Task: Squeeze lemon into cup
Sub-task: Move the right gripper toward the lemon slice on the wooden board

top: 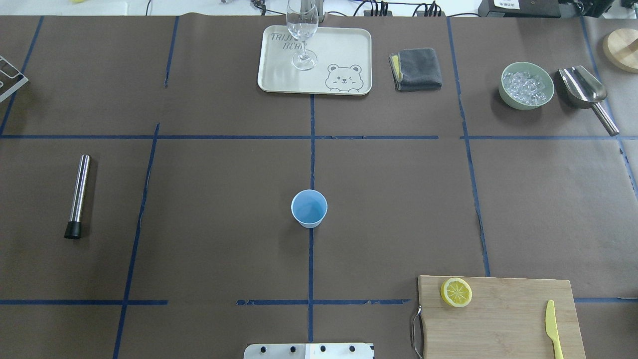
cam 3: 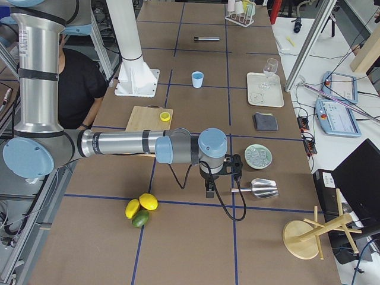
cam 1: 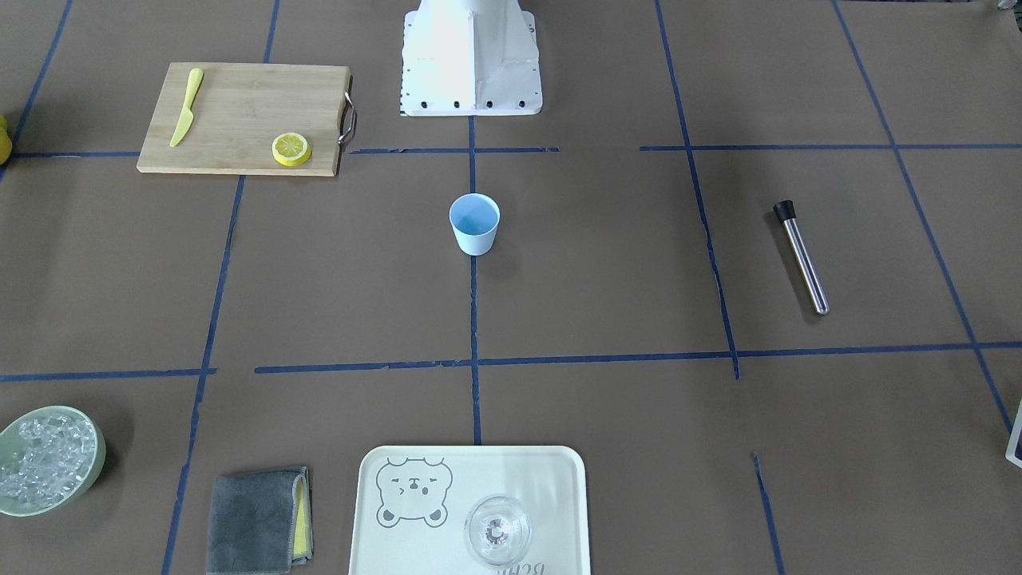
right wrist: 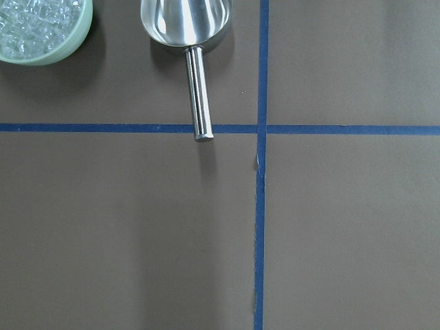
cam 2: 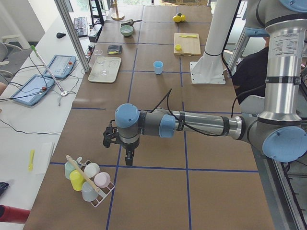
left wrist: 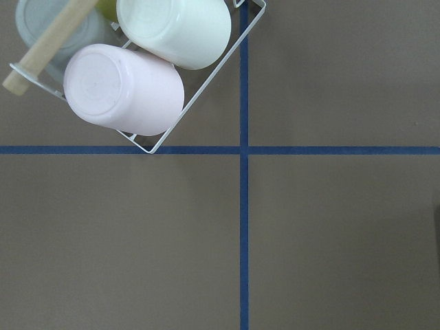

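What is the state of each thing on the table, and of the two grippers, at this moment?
cup: upright, looks empty.
lemon slice: lying flat on the cutting board, not held.
wine glass: upright on the tray, empty.
green bowl: holds ice.
grey cloth: folded.
left gripper: jaws cannot be judged.
right gripper: jaws cannot be judged.

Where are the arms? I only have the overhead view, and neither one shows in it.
Observer: The left gripper hangs past the table's left end of your view, beside a wire rack of cups.
Operator: And the right one?
Observer: The right gripper hangs at the opposite end, close to the handle of the scoop.
Operator: Anything else out there I can't see?
Observer: Three whole fruits, two yellow and one green, lie on the table near the right arm.
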Controlling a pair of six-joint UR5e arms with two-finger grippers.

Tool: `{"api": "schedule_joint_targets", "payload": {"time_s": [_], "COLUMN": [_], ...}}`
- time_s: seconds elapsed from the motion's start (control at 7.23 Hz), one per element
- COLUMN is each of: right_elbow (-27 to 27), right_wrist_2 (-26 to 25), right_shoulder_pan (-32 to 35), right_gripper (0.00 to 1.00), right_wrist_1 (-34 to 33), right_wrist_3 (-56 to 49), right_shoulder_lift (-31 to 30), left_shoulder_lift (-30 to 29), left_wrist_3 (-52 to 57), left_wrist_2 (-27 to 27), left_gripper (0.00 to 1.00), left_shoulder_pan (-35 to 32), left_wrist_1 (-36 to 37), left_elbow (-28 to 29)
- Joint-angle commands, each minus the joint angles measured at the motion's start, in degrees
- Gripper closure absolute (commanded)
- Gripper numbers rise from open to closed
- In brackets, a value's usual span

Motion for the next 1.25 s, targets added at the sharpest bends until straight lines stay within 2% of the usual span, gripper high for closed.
{"api": "schedule_joint_targets", "payload": {"time_s": [0.0, 0.28, 0.42, 0.55, 0.69, 0.83, 1.11], "right_elbow": [0.2, 2.2, 3.1, 5.1, 5.5, 5.5, 6.1], "right_wrist_2": [-0.1, 0.4, 0.3, 0.5, -0.1, -0.1, -0.6], "right_shoulder_pan": [0.0, 0.0, -2.0, -3.6, -8.9, -12.3, -16.3], "right_gripper": [0.0, 0.0, 0.0, 0.0, 0.0, 0.0, 0.0], "right_wrist_1": [0.0, 0.0, -0.1, -0.5, 0.0, 2.7, 9.2], "right_wrist_3": [0.1, 0.5, 4.9, 7.5, 7.5, 7.7, 18.7], "right_shoulder_lift": [0.1, 0.7, 1.3, 4.9, 5.6, 5.6, 5.7], "left_shoulder_lift": [0.0, 0.0, 0.0, -0.1, -0.1, 0.0, 0.1], "left_wrist_3": [0.0, 0.0, 0.0, 0.0, 0.1, 0.1, 0.1], "left_wrist_2": [0.0, 0.0, 0.0, 0.0, 0.0, 0.1, 0.1], "left_gripper": [0.0, 0.0, 0.0, 0.0, 0.0, 0.0, 0.0], "left_shoulder_pan": [0.0, 0.0, 0.0, 0.0, 0.0, 0.0, 0.0], "left_wrist_1": [0.0, 0.0, 0.0, -0.1, -0.2, -0.2, -0.1], "left_elbow": [0.0, -0.1, -0.1, -0.2, -0.5, -1.2, -1.4]}}
